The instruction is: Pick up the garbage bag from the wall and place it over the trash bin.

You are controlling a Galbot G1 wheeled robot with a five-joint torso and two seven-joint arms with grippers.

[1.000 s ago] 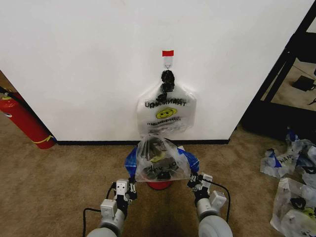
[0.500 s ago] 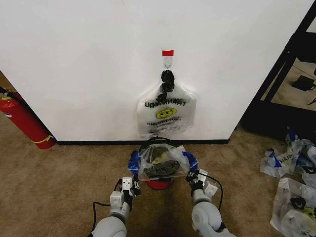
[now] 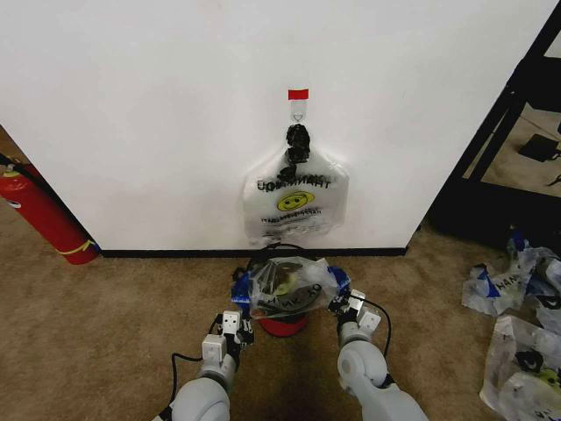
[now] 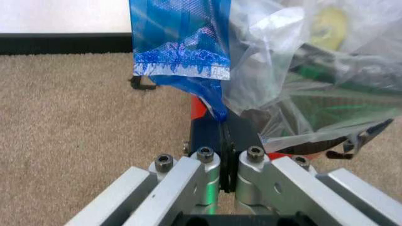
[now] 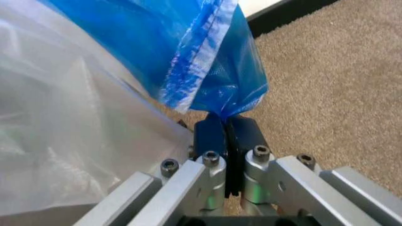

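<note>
The see-through garbage bag with blue patches and a yellow smiley is stretched over the round black mesh trash bin, whose red base shows below it. My left gripper is shut on the bag's blue left edge. My right gripper is shut on the bag's blue right edge. Both hold the bag low, at the bin's rim. Behind stands the white wall with a black baseboard and a red-topped hook.
A see-through smiley bag with a black knot hangs from the hook above the bin. A red fire extinguisher leans at the left. Several crumpled plastic bags lie on the carpet at the right, near a dark doorway.
Both grippers have carried the garbage bag downward and forward onto the bin. The bag, earlier hanging tall between them, now lies flatter across the bin's top.
</note>
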